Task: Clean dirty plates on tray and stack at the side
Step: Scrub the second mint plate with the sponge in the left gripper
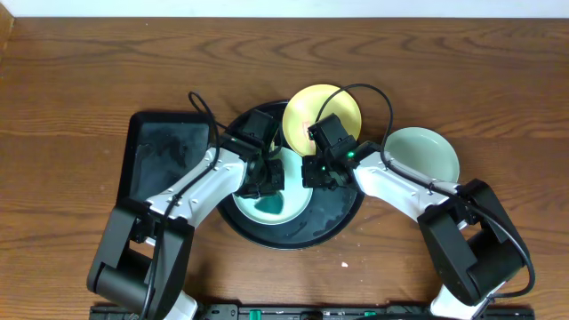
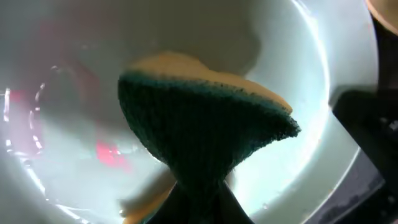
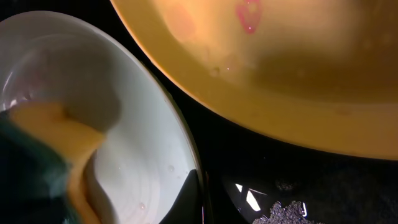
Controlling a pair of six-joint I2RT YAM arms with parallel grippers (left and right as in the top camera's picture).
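With the left gripper (image 1: 264,182) jaws clamped on the sponge (image 2: 205,137) over the mint plate (image 1: 286,210) on the tray (image 1: 342,218), and the right gripper (image 1: 318,171) jaws clenched beside it, grasp undeterminable, the yellow plate (image 1: 336,105) shows stains and the second mint plate (image 1: 427,156) lies off-tray, so stacking is judged pending.

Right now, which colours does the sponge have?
The sponge is dark green with a yellow layer; the left wrist view shows it best.
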